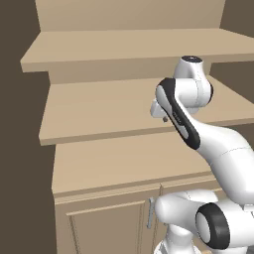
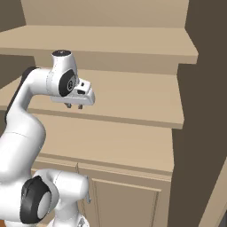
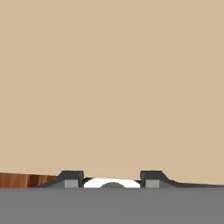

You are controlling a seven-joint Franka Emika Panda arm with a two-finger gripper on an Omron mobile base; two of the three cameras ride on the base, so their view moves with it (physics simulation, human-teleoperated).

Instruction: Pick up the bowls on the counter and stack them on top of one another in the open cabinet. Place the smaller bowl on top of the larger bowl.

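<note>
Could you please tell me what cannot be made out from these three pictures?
- Open cabinet: its left door is cut off by the bottom edge of the left base view; the arm covers the right one.
- Gripper: its fingertips barely rise above the hand view's bottom; they stand apart with nothing between them.
- Counter: a mere sliver in the hand view.

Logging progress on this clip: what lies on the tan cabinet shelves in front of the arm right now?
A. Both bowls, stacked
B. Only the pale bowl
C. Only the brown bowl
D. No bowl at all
D: both base views show the open cabinet with bare tan shelves, and the pincer hangs over the middle shelf with nothing between its fingers.
</note>
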